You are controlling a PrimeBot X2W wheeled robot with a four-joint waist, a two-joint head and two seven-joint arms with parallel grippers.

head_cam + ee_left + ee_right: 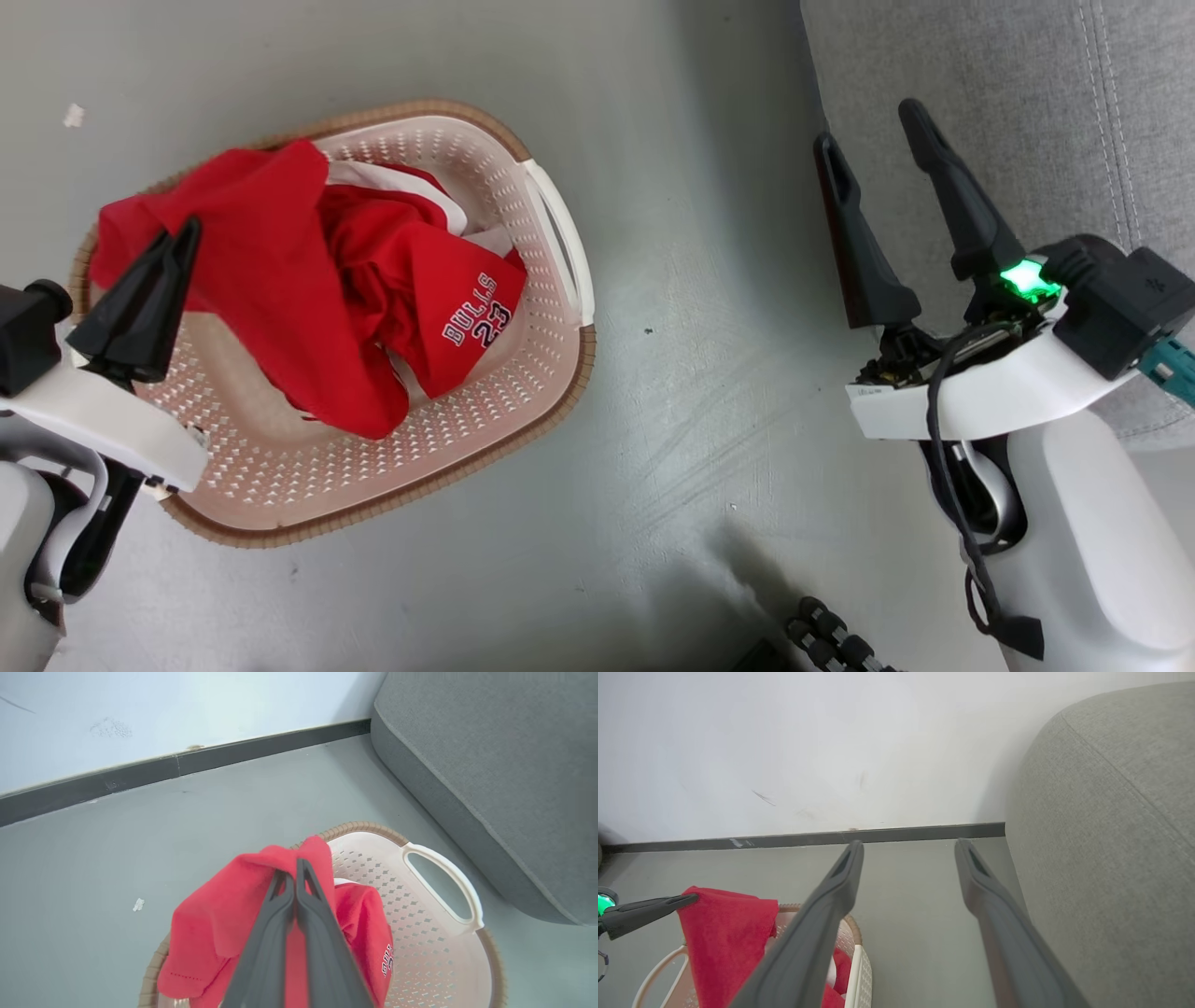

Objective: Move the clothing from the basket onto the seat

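The cream basket (551, 373) with a brown rim stands on the grey floor left of the seat. My left gripper (187, 229) is shut on the plain red clothing (252, 252), which hangs from its tips above the basket. The left wrist view has the dark fingers (303, 891) pinched together in that red fabric (219, 919). A red jersey (448, 289) lettered "BULLS 23" still lies in the basket. My right gripper (873, 126) is open and empty beside the grey seat (1008, 112), fingers (845, 872) spread over the floor. The right wrist view also catches the lifted red clothing (724, 933).
A pale wall with a dark baseboard (187, 765) runs behind the basket. The seat's rounded edge (467, 807) is close to the basket's white handle (444, 877). Bare grey floor (709, 355) lies between basket and seat. A dark ribbed cable (831, 635) lies at the bottom.
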